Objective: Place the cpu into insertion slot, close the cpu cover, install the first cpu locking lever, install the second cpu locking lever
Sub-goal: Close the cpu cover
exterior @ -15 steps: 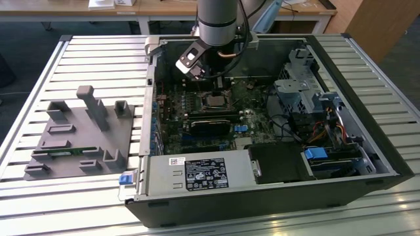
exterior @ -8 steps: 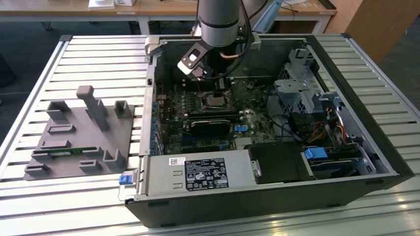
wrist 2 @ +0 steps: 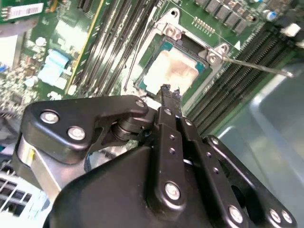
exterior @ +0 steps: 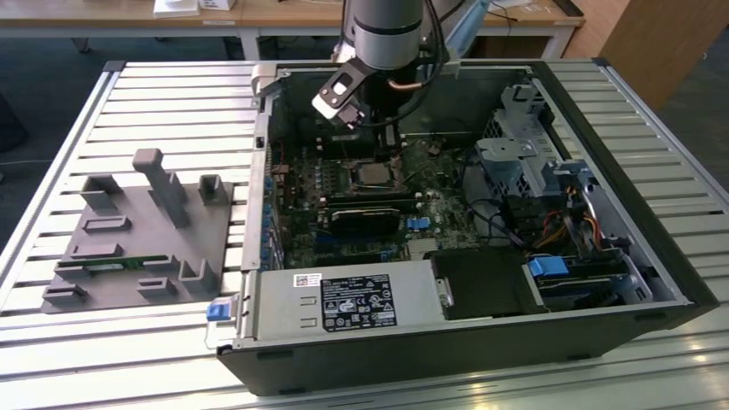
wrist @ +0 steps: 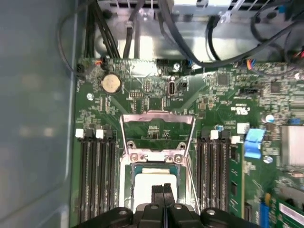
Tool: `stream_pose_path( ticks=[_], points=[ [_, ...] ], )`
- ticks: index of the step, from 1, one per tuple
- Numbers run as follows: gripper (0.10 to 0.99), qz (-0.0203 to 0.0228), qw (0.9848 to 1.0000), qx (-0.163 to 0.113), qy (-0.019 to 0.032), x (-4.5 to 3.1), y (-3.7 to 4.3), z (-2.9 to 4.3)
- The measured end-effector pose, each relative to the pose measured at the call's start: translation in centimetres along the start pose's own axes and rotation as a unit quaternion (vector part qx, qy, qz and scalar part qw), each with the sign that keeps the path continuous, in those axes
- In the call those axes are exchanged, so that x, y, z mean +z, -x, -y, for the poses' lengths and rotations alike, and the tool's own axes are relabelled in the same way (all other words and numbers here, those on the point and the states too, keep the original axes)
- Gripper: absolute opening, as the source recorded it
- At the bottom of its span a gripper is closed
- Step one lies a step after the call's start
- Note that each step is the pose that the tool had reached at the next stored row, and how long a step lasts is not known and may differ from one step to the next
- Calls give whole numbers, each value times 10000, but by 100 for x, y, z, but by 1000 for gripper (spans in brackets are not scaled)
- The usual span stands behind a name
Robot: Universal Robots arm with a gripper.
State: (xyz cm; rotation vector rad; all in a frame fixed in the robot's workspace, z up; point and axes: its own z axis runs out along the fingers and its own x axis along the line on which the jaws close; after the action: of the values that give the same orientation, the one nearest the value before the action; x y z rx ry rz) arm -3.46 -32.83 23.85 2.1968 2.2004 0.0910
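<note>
First wrist view: 1 cpu (wrist: 142, 183) in 1 insertion slot (wrist: 128, 178), 1 cpu cover (wrist: 157, 116) open, hand (wrist: 164, 188) pinched closed.

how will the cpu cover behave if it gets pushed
The cpu cover is a thin metal frame with a cut-out centre, so probably light and stiff. It looks hinged beside the cpu, so a push would likely swing it, not slide it.

Matt black fingers (wrist 2: 167, 118), shiny silvery metal cpu cover (wrist: 156, 156), dull pale metal cpu (wrist 2: 178, 69).
</note>
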Motion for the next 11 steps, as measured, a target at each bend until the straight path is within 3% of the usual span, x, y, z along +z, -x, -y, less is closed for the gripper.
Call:
stream_pose_path(
  ticks=[4,7,9,11],
  points=[
    [106,1,10000,0,-2,-179,-3,-11],
    [106,-5,10000,-1,-12,-230,-4,-29],
    [106,-52,10000,3,-26,-229,-4,-57],
    [106,-138,9999,9,-47,-227,-4,-97]
  ],
)
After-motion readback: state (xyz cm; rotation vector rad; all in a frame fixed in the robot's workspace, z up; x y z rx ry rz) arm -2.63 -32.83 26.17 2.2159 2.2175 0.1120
